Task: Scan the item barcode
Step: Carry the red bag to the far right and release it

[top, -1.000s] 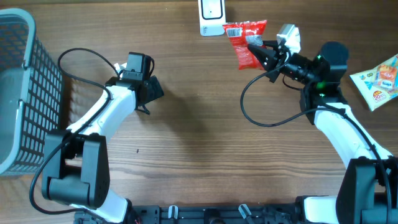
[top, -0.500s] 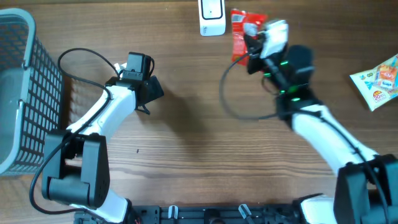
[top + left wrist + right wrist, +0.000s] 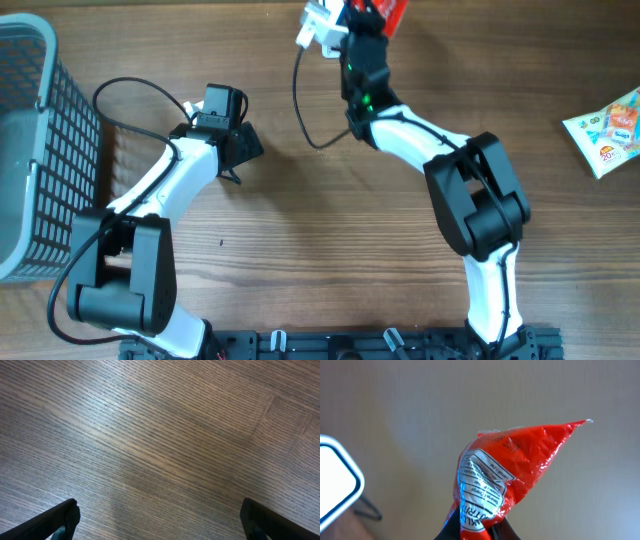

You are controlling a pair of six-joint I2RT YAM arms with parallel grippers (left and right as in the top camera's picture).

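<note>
Not much can be read here, tbh. On the red packet [image 3: 525, 452], a silvery-white nutrition panel [image 3: 481, 482] is seen in the right wrist view. The letters "UTRI" can be made out near its lower edge, but the finer print in the table above is too small to be read. Over at the right edge of the desk [image 3: 320, 220], a colourful snack packet [image 3: 610, 120] is printed with a red round badge [image 3: 607, 153]. Something like "20" is shown there, though it's blurry.
</note>
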